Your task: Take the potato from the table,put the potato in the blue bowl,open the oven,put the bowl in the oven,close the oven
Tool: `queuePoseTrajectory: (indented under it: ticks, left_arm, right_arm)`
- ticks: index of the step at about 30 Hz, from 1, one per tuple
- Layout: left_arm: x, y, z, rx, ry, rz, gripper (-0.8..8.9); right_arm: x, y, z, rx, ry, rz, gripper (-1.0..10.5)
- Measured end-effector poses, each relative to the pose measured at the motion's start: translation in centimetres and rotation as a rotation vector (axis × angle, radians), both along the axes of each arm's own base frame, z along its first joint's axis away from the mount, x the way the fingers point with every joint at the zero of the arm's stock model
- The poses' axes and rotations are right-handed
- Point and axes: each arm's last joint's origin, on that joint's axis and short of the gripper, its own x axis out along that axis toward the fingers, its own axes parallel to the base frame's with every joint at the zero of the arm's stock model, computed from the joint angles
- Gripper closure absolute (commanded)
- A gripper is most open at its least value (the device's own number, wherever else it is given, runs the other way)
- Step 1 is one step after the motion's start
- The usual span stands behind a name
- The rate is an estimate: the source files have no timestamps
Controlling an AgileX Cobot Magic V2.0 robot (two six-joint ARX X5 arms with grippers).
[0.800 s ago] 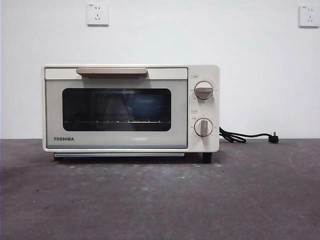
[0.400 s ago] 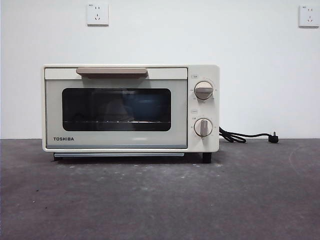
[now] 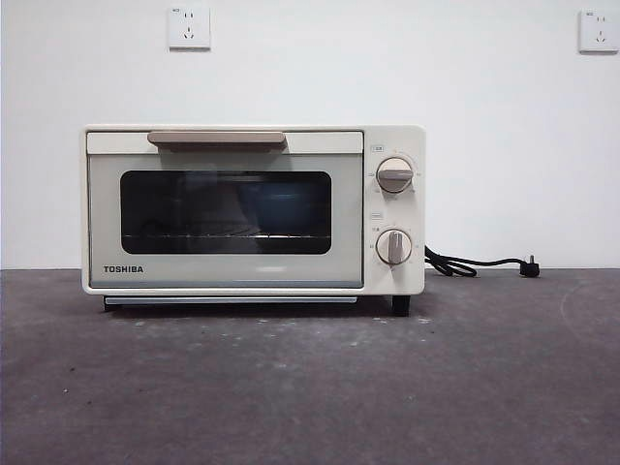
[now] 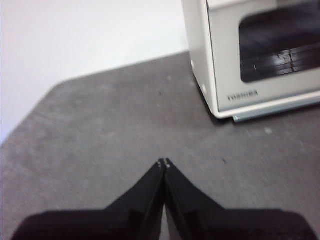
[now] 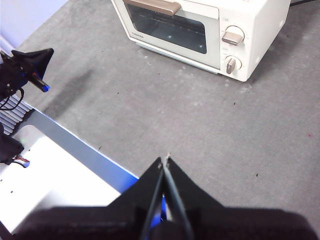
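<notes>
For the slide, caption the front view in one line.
Closed cream oven on the dark grey table, something blue dimly visible behind its glass door; no arm in view.

A dark grey, mottled surface [image 3: 310,387] marked with faint pale scuffs carries a cream-white Toshiba toaster oven [image 3: 254,209], which stands on short dark feet toward the rear, close to the white wall, its dark glass door shut. A black power cord [image 3: 470,263] trails from the oven's knob side and lies along the surface at the foot of the wall, ending in an unplugged plug [image 3: 529,266]. The front stretch of the surface shows only its rough grain
</notes>
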Motion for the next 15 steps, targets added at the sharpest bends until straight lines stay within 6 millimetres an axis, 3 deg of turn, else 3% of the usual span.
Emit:
queuePoseTrajectory:
  ticks: [15]
  left_arm:
    - [-0.35, -0.18, -0.24, -0.062, 0.015, -0.049, 8.18]
  right_arm:
    - [0.01, 0.01, 0.00, 0.000, 0.000, 0.000, 9.5]
